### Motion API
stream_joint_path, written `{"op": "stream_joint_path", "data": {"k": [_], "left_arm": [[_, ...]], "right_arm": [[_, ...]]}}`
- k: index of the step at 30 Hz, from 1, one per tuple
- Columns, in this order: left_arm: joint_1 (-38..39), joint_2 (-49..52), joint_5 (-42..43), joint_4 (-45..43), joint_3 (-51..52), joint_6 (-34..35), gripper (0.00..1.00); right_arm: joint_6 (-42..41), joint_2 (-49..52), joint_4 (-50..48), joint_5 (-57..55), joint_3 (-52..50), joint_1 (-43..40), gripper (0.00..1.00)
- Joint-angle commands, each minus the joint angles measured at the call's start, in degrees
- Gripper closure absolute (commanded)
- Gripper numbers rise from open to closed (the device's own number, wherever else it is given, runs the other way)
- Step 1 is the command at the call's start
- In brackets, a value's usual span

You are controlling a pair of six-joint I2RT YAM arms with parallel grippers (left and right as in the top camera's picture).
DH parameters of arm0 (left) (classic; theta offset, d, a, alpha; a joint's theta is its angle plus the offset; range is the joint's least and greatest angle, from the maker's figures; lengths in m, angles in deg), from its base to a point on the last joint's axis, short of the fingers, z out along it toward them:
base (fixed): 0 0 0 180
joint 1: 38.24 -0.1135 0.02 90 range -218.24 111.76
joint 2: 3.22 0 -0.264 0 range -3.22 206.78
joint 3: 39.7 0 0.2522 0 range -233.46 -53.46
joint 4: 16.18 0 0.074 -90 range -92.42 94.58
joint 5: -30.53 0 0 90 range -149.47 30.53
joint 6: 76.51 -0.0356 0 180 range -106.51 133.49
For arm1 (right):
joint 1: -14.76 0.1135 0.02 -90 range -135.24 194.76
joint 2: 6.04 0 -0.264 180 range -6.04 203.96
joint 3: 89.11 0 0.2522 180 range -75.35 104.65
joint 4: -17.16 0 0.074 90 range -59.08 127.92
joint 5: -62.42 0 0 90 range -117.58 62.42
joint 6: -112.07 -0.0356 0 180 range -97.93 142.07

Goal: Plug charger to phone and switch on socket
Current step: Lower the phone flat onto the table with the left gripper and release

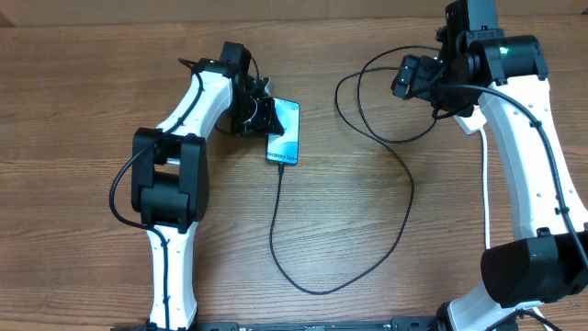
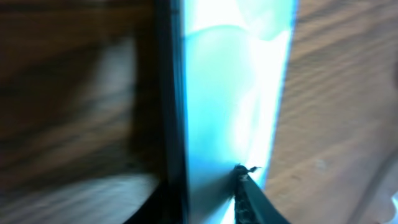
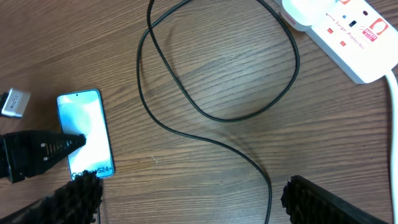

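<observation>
The phone (image 1: pixel 286 129) lies flat on the wooden table, its blue screen (image 3: pixel 84 121) lit and facing up. My left gripper (image 1: pixel 262 115) is low over the phone's left edge. In the left wrist view its fingers stand slightly apart, one fingertip (image 2: pixel 241 177) resting on the screen (image 2: pixel 230 93). The charger's black cable (image 1: pixel 409 198) runs from the phone's near end in a wide loop to its white wall plug (image 3: pixel 303 11), which sits in the socket (image 3: pixel 357 37). My right gripper (image 1: pixel 409 78) hangs high over the table, open and holding nothing (image 3: pixel 193 196).
In the overhead view the right arm (image 1: pixel 514 138) hides the socket. The socket's thick white cord (image 3: pixel 393 124) runs down the right edge of the right wrist view. A small silver part (image 3: pixel 13 102) shows beside the phone.
</observation>
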Motion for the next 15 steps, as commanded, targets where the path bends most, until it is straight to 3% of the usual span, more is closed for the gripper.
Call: {"op": "stream_joint_path", "data": {"k": [1,4,7,13,15], "left_arm": [[-0.1,0.9,-9.1,0.3,-0.4,-0.7,0.66],[-0.1,0.9,-11.3,0.6,-0.4,-0.7,0.47],[-0.1,0.9,-12.8,0.8,-0.4,-0.7,0.37],[-0.8,-0.5,-14.5,3.4,-3.0,-0.7,0.31],[-1.6,-2.1,-14.5,6.1,-7.8,0.2,0.35]], "right_arm": [[0.0,-0.2,0.1,-1.3,0.4,-0.1,0.03],[0.0,-0.2,0.3,-1.4,0.4,-0.1,0.02],[-0.1,-0.2,0.5,-2.6,0.4,-0.1,0.01],[-3.5,-0.2,-0.2,-9.8,0.4,-0.1,0.00],[-3.5,-0.2,-2.7,-15.2,0.4,-0.2,0.00]]}}
